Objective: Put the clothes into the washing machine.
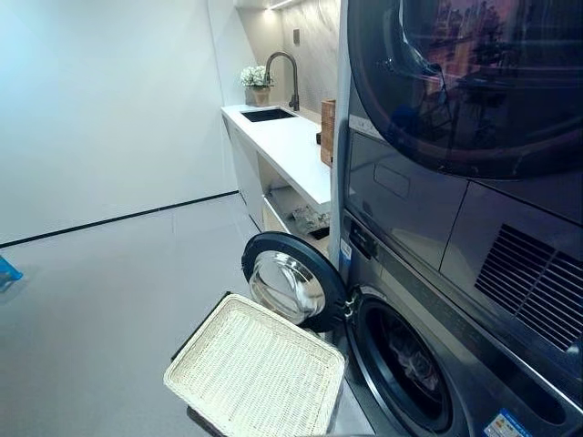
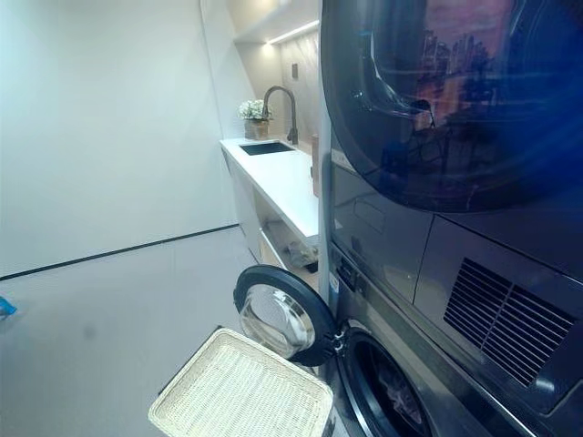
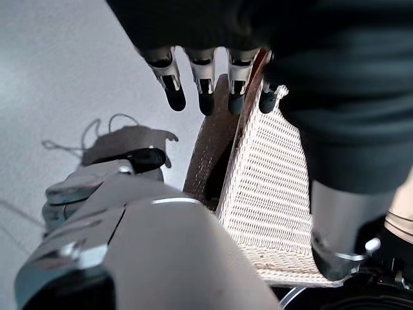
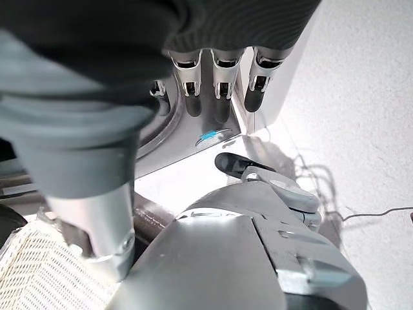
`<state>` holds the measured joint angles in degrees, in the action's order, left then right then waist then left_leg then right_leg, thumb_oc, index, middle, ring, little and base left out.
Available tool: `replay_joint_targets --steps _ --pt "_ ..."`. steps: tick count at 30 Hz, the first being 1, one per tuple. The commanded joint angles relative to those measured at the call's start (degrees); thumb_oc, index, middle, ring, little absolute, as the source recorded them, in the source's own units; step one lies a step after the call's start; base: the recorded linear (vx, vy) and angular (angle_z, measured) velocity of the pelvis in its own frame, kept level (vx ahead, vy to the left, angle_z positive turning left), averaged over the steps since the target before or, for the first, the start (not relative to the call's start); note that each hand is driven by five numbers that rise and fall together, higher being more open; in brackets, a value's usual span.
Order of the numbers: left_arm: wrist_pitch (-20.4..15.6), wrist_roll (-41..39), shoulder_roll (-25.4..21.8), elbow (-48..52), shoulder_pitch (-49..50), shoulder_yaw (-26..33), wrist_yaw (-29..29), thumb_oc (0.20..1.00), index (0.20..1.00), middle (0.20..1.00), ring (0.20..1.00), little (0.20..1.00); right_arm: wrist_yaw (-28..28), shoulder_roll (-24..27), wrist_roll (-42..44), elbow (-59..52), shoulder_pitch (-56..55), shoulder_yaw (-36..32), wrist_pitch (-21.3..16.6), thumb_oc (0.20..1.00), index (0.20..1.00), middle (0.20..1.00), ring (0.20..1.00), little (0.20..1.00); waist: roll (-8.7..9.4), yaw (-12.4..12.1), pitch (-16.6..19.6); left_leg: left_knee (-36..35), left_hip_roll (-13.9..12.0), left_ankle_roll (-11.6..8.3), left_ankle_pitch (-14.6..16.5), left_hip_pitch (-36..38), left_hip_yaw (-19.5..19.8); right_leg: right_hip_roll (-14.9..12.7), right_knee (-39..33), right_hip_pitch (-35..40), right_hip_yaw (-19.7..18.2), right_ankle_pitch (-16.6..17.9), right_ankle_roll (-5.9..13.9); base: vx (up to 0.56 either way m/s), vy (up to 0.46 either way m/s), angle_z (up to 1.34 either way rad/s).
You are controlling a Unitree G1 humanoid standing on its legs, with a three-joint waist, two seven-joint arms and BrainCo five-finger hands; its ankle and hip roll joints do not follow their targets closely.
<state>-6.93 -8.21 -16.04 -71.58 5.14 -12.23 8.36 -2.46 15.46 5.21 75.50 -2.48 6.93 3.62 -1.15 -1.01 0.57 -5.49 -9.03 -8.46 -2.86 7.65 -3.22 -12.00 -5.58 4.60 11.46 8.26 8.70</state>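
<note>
The washing machine (image 1: 428,300) stands at the right under a second stacked machine. Its round door (image 1: 291,282) hangs wide open to the left. Some pale clothes (image 1: 414,364) show dimly inside the dark drum. A white wicker basket (image 1: 255,373) sits on a dark brown stand just before the open door, and I see no clothes in it. My left hand (image 3: 203,81) hangs with straight fingers above the basket's rim (image 3: 268,187) and holds nothing. My right hand (image 4: 219,77) hangs open near the machine's lower front corner (image 4: 193,132), and it too holds nothing.
A white counter (image 1: 291,146) with a sink (image 1: 267,115), a tap (image 1: 284,77) and a flower pot (image 1: 256,86) runs along the back wall left of the machines, with shelves below. A blue object (image 1: 7,271) lies at the far left on the wide grey floor (image 1: 109,300).
</note>
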Motion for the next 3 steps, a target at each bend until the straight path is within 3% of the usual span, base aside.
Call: replay_joint_targets --steps 1,3 --pt "0.17 -2.41 -0.38 -1.50 -5.57 1.51 0.99 1.000 1.000 1.000 1.000 1.000 -1.30 -0.20 0.35 3.92 3.96 -0.83 0.12 1.000 1.000 1.000 1.000 1.000 0.77 -1.20 -3.38 0.49 1.04 2.09 3.44 1.85 -2.30 -3.17 1.37 2.55 -2.47 -3.58 2.11 -0.02 -0.001 0.05" --pt "0.25 -1.97 -0.38 -1.54 -5.68 1.62 1.08 1.000 1.000 1.000 1.000 1.000 -1.25 -0.24 0.37 3.90 3.99 -0.70 0.16 1.000 1.000 1.000 1.000 1.000 0.74 -1.17 -3.28 0.49 0.98 2.08 3.47 1.87 -2.33 -3.16 1.28 2.50 -2.54 -3.52 2.07 -0.01 0.001 0.02"
